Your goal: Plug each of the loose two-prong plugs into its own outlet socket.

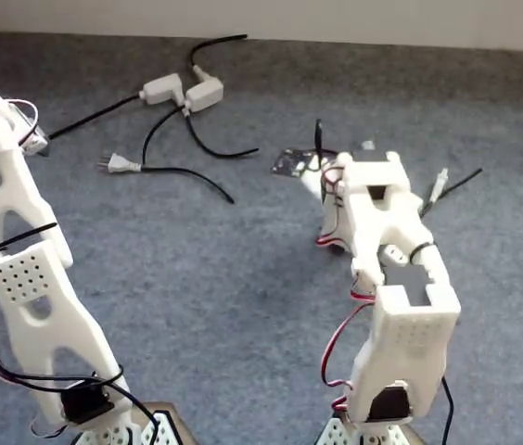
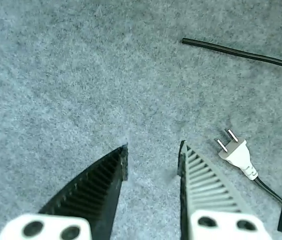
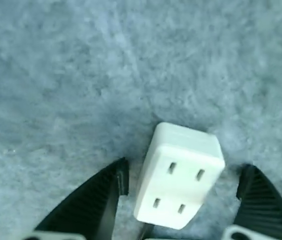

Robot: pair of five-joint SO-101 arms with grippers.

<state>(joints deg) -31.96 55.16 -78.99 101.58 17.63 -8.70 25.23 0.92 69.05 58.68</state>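
A white two-prong plug [image 2: 236,152] on a black cord lies on the grey carpet just beside my left gripper [image 2: 153,147], which is open and holds nothing. The high view has the same plug [image 1: 118,165] to the right of the left arm [image 1: 20,269]. My right gripper [image 3: 184,167] is open and straddles a white outlet block [image 3: 178,175] with two pairs of slots facing up; its fingers stand apart from the block's sides. A second small white plug [image 1: 440,183] lies right of the right arm [image 1: 382,213].
At the back of the carpet two white cord pieces [image 1: 183,91] sit pressed together, with black cords [image 1: 197,139] looping forward from them. Another black cord [image 2: 241,52] runs across the carpet beyond the left gripper.
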